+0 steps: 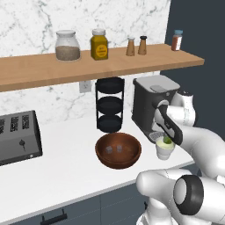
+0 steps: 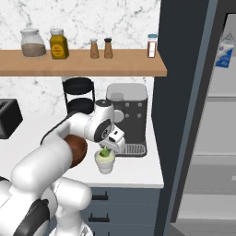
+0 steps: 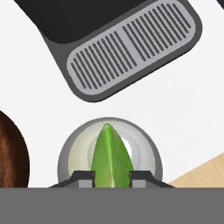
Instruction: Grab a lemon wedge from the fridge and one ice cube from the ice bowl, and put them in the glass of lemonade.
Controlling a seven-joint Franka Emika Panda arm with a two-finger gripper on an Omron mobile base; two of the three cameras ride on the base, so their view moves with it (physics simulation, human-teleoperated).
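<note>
My gripper [image 3: 112, 177] hangs just over the glass of lemonade [image 3: 70, 148], shut on the yellow-green lemon wedge [image 3: 111, 155], whose tip points into the cup. From the left base the wedge [image 1: 167, 141] sits at the rim of the whitish glass [image 1: 163, 152], in front of the coffee machine. Left of it stands the brown ice bowl [image 1: 118, 163] with two pale ice cubes [image 1: 109, 149] inside. In the right base view the gripper [image 2: 108, 146] is above the glass [image 2: 105, 163], and the fridge [image 2: 184, 115] stands open at the right.
The coffee machine [image 1: 151, 103] with its drip tray [image 3: 131, 48] stands right behind the glass. A black three-tier rack [image 1: 109, 105] is behind the bowl, a toaster [image 1: 17, 136] at the far left. A wooden shelf [image 1: 88, 66] with jars hangs above the counter.
</note>
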